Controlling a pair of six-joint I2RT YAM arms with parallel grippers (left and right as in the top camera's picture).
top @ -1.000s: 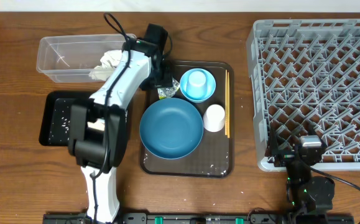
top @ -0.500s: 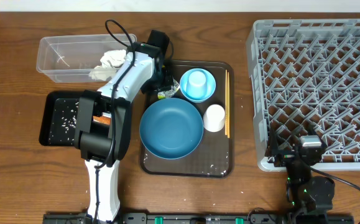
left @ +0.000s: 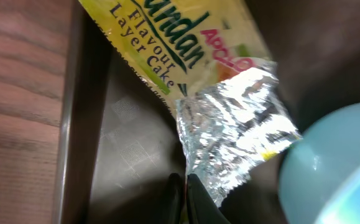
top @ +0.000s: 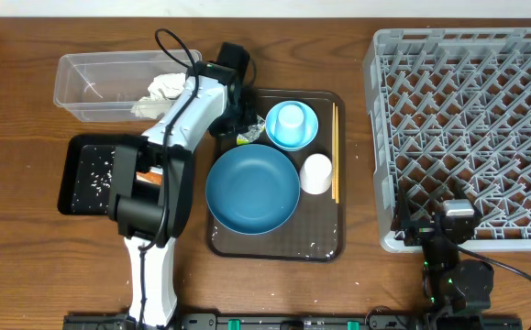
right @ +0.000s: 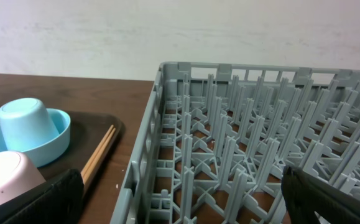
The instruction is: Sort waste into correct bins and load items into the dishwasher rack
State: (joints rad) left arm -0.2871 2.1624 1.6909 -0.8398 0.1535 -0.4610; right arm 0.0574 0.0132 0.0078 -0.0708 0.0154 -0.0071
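The left gripper is pinched narrow on the torn foil edge of the green-yellow snack wrapper, which lies in the far-left corner of the brown serving tray, just beside the light-blue saucer. The hold looks thin, so a slow, straight lift should clear the tray rim and the saucer before the wrapper swings toward the clear plastic tub, probably its proper bin, since that tub already holds the crumpled white paper wads. The black tray holds loose rice grains; an orange patch under the arm may be the carrot, though that is hard to tell. The right gripper stands wide and holds nothing, near the edge of the dishwasher rack, in which no dish shows.
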